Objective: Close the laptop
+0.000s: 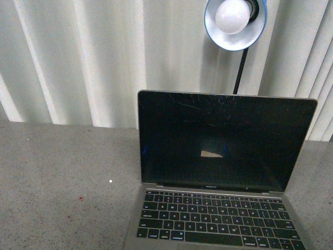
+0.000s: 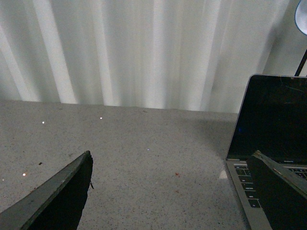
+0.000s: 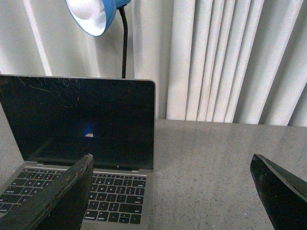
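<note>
The laptop [image 1: 223,156] stands open on the grey table, slim and silver-grey, with black keys and a scratched black screen upright facing me. It also shows in the left wrist view [image 2: 273,124] and in the right wrist view [image 3: 81,129]. Neither arm shows in the front view. My left gripper [image 2: 172,163] is open and empty, low over the table to the laptop's left; one finger [image 2: 283,191] overlaps the keyboard's edge. My right gripper [image 3: 172,163] is open and empty, at the laptop's right side; one finger [image 3: 57,196] is over the keys.
A blue desk lamp [image 1: 235,21] on a black stem stands behind the laptop, above its screen. White pleated curtains [image 1: 78,57] close off the back. Bare grey table [image 1: 62,177] lies left of the laptop and also to its right [image 3: 216,163].
</note>
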### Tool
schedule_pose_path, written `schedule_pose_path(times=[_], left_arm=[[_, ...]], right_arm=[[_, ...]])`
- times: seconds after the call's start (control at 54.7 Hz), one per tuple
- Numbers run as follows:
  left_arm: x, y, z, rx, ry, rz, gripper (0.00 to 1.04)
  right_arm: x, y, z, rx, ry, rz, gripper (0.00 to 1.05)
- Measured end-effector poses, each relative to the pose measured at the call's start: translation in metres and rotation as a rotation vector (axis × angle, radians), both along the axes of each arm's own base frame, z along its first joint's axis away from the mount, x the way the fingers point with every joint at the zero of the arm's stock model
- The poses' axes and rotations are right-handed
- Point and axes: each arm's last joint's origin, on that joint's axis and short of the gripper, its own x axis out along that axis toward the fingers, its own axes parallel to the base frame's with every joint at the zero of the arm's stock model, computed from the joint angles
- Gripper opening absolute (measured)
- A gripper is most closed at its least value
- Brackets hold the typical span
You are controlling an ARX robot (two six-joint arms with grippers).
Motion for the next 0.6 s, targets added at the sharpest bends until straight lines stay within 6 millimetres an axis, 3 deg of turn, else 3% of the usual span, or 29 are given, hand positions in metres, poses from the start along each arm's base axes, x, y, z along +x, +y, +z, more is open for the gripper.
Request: schedule_pose_path(times=[0.604], left_arm=[[0.0000,0.0000,0.0000,0.000,0.000,0.000,0.98]], right_arm=[[0.0000,0.0000,0.0000,0.000,0.000,0.000,0.97]])
